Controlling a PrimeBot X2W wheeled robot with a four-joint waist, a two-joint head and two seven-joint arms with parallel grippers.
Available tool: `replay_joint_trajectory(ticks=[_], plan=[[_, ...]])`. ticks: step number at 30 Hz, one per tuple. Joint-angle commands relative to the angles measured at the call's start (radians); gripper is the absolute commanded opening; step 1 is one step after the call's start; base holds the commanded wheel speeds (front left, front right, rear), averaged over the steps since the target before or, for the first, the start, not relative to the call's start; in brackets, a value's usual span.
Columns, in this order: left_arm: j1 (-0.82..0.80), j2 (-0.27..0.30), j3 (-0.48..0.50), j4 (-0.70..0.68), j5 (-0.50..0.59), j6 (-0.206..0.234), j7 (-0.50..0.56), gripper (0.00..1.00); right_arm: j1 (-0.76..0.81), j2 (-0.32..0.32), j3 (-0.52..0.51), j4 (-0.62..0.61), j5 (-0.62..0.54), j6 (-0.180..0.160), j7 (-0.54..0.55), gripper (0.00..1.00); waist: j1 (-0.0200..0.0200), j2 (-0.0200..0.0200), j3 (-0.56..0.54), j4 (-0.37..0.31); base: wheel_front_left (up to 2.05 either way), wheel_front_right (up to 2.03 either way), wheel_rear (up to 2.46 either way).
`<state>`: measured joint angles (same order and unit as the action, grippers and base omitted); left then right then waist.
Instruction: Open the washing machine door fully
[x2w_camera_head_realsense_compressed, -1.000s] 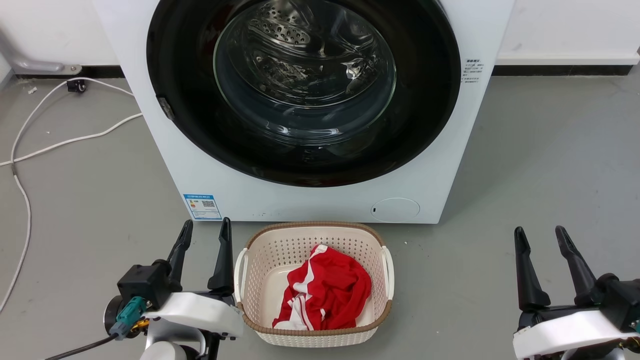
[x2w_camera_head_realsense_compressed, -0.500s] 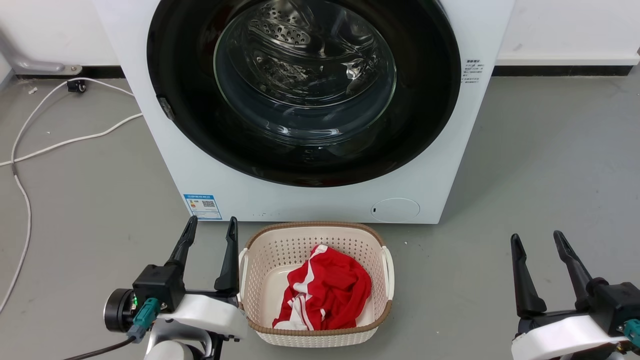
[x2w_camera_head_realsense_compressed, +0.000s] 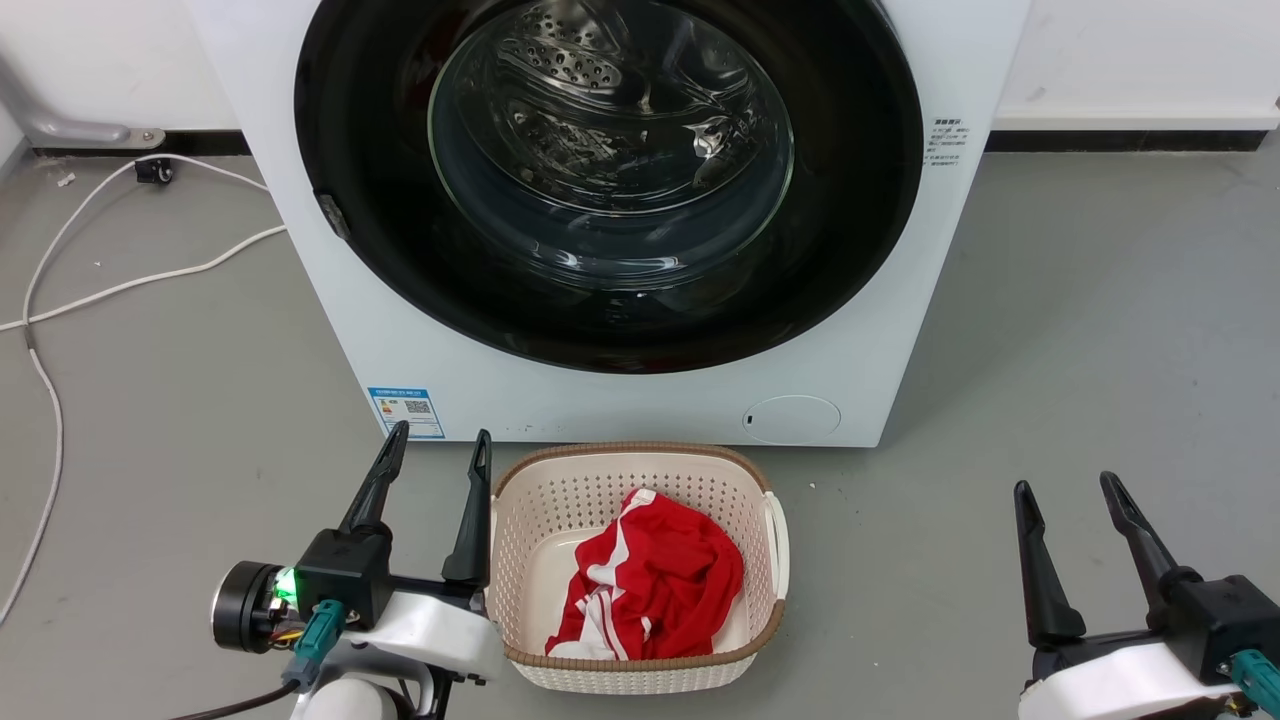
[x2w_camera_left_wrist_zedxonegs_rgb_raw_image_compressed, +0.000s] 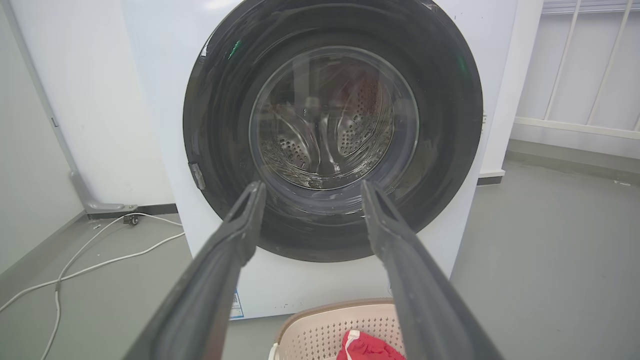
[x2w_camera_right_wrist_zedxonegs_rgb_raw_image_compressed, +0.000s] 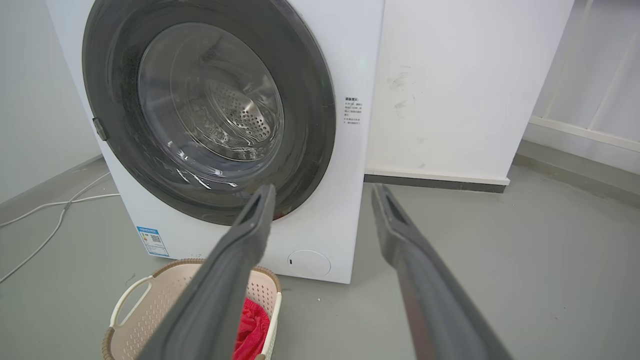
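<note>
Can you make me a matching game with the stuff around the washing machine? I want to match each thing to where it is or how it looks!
Things:
1. washing machine door
2. basket
3. red cloth
4. small round flap

Place or look:
A. on the floor just in front of the washing machine
B. white, low on the washing machine's front
C. black, glossy and shut
D. inside the basket

Right pairs: 1-C, 2-A, 3-D, 4-B

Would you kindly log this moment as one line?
washing machine door: closed, untouched | left gripper: open, empty | right gripper: open, empty
</note>
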<state>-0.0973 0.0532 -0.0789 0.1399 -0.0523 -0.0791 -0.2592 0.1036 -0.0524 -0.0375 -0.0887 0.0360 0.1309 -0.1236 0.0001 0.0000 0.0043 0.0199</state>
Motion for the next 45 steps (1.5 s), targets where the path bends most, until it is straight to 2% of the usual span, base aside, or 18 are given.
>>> replay_joint_trajectory(ticks=[1, 15, 16, 17, 18, 19, 29, 32, 34, 40, 42, 45], plan=[[-0.006, 0.004, -0.001, -0.004, 0.018, 0.002, -0.009, 1.00, 0.007, 0.004, 0.001, 0.002, -0.016, 0.000, -0.009, 1.00, -0.0001, 0.0000, 0.000, 0.000, 0.00, 0.00, 0.00], [-0.004, 0.003, 0.003, 0.004, 0.009, -0.003, -0.006, 1.00, -0.004, 0.004, -0.004, 0.023, 0.009, 0.000, -0.016, 1.00, -0.0001, 0.0000, 0.002, -0.001, 0.00, 0.00, 0.00], [-0.004, 0.003, 0.003, 0.005, 0.009, -0.003, -0.006, 1.00, -0.005, 0.004, -0.005, 0.025, 0.010, 0.000, -0.017, 0.92, -0.0001, 0.0000, 0.003, -0.001, 0.00, 0.00, 0.00], [-0.004, 0.003, 0.004, 0.005, 0.009, -0.003, -0.006, 1.00, -0.006, 0.004, -0.005, 0.026, 0.011, 0.000, -0.017, 0.39, -0.0001, 0.0000, 0.002, -0.001, 0.00, 0.00, 0.00], [-0.003, 0.003, 0.005, 0.005, 0.009, -0.003, -0.006, 1.00, -0.006, 0.004, -0.004, 0.027, 0.011, 0.000, -0.018, 0.10, -0.0001, 0.0000, 0.002, -0.001, 0.00, 0.00, 0.00], [-0.003, 0.003, 0.005, 0.005, 0.009, -0.003, -0.006, 1.00, -0.007, 0.004, -0.003, 0.028, 0.010, 0.000, -0.018, 0.00, -0.0001, 0.0000, 0.003, -0.001, 0.00, 0.00, 0.00], [-0.003, 0.002, 0.006, 0.000, 0.006, 0.001, -0.006, 1.00, -0.017, 0.004, 0.001, 0.035, 0.027, 0.000, -0.032, 0.00, -0.0001, 0.0000, 0.010, -0.003, 0.00, 0.00, 0.00], [-0.004, 0.002, 0.006, -0.001, 0.007, 0.002, -0.006, 1.00, -0.020, 0.004, -0.003, 0.040, 0.071, 0.000, -0.039, 0.00, -0.0001, 0.0000, 0.012, -0.003, 0.00, 0.00, 0.00], [-0.006, 0.002, 0.006, -0.003, 0.006, 0.003, -0.006, 1.00, -0.024, 0.004, -0.008, 0.048, 0.181, 0.000, -0.048, 0.00, -0.0001, 0.0000, 0.015, -0.003, 0.00, 0.00, 0.00], [-0.004, 0.000, -0.001, -0.002, 0.000, 0.003, -0.006, 1.00, -0.037, 0.003, -0.007, 0.080, 0.717, 0.000, -0.071, 0.00, -0.0001, 0.0000, 0.016, 0.005, 0.00, 0.00, 0.00], [-0.007, 0.000, -0.002, -0.003, -0.001, 0.003, -0.006, 1.00, -0.054, 0.003, -0.008, 0.084, 0.915, 0.000, -0.055, 0.00, -0.0001, 0.0000, 0.020, 0.007, 0.00, 0.00, 0.00], [-0.013, 0.000, -0.002, -0.008, -0.003, 0.004, -0.006, 1.00, -0.088, 0.003, -0.030, 0.070, 1.118, 0.000, -0.005, 0.00, -0.0001, 0.0000, 0.034, 0.008, 0.00, 0.00, 0.00]])
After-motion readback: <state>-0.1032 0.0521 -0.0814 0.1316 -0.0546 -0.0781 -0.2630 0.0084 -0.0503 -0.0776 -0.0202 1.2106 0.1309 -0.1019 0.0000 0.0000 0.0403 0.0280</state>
